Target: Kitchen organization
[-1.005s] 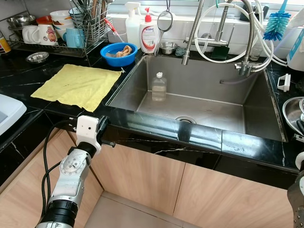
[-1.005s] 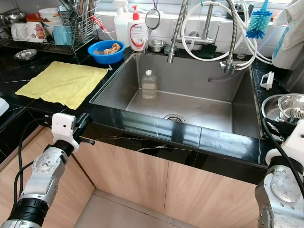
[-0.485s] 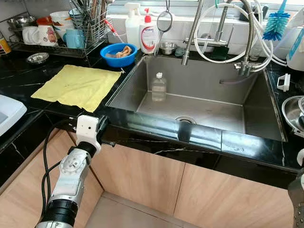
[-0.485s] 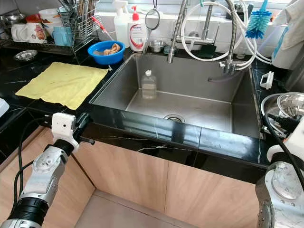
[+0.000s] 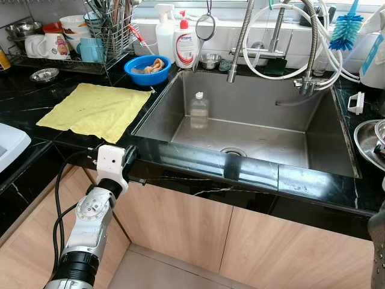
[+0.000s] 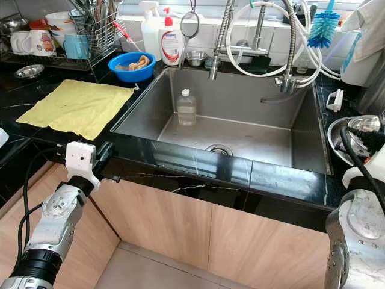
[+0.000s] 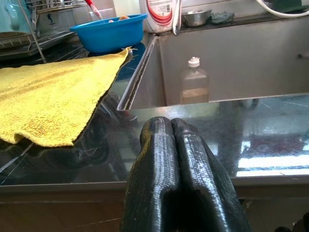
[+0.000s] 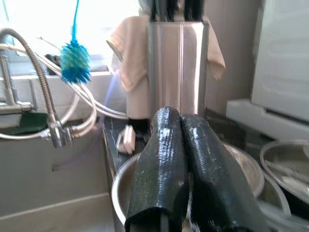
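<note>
Hovering at counter edge [image 5: 198, 165] — left hand [image 7: 172, 126] closed, empty.

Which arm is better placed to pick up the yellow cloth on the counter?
Probably left. The left tool, shut and empty, sits at the counter edge just below the yellow cloth. The right tool is beyond the sink, over a metal bowl.

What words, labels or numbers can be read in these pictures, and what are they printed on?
None can be read for certain.
Soap bottle with the red pump, behind the sink: red and blue label, lettering too small and blurred.
White mug in the dish rack: a coloured picture, no legible words.
Clear bottle standing in the sink: no label visible.
White spray bottle: no print visible.
</note>
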{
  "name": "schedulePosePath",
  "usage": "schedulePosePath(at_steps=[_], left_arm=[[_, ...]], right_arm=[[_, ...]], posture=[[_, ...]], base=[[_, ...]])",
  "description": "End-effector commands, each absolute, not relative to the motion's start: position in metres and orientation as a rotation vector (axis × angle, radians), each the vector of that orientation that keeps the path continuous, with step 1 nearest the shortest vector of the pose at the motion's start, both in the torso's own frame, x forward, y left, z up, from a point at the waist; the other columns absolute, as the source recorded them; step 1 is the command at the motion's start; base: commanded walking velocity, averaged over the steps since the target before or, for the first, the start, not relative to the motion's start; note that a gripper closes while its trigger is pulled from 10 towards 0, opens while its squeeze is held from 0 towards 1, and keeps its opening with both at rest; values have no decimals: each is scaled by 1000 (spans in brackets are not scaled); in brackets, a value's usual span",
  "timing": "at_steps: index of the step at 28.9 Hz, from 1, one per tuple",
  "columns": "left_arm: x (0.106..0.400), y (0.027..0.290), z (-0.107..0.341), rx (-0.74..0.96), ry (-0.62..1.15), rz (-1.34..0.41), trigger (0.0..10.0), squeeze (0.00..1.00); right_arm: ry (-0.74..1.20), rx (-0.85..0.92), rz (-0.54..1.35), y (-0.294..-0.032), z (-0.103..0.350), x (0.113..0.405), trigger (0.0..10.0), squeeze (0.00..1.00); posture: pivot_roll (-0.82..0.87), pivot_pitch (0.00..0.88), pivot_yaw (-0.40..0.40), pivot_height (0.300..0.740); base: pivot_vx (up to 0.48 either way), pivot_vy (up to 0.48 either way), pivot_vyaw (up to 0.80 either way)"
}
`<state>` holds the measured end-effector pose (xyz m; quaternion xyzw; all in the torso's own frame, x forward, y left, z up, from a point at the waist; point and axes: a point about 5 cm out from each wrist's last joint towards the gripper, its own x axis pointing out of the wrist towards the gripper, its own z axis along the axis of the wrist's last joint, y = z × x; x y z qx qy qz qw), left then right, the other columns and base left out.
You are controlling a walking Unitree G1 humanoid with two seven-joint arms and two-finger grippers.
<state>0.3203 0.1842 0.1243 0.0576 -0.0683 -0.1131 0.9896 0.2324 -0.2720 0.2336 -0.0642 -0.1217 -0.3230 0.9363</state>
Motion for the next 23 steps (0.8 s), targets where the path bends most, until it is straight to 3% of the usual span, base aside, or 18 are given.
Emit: schedulePosePath(at_steps=[1, 2, 3, 7, 10, 20, 23], left_arm=[[323, 187, 128, 128, -151, -215, 10000, 0], [323, 187, 128, 128, -151, -214, 10000, 0], [323, 188, 127, 128, -150, -212, 10000, 0], [322, 188, 126, 128, -149, -212, 10000, 0], [323, 184, 126, 124, -149, -215, 10000, 0], [323, 181, 125, 119, -155, -214, 10000, 0], [323, 180, 125, 118, -157, -213, 10000, 0]], right_arm=[[-321, -150, -630, -264, 248, 231, 3725, 0], [-328, -155, -623, -263, 250, 232, 5490, 0], [-359, -169, -581, -257, 255, 235, 10000, 0], [-345, -163, -420, -241, 256, 247, 10000, 0], [-219, -180, -218, -225, 242, 269, 10000, 0], [-71, -108, 38, -218, 233, 329, 10000, 0], [5, -105, 28, -221, 219, 347, 10000, 0]], posture=[[-46, 0, 52, 740], [-46, 0, 52, 740], [-50, 0, 52, 740], [-51, 0, 52, 740], [-54, 0, 53, 740], [-40, 0, 43, 740], [-30, 0, 37, 740]], base=[[0, 0, 0], [0, 0, 0], [0, 0, 0], [0, 0, 0], [0, 0, 0], [0, 0, 0], [0, 0, 0]])
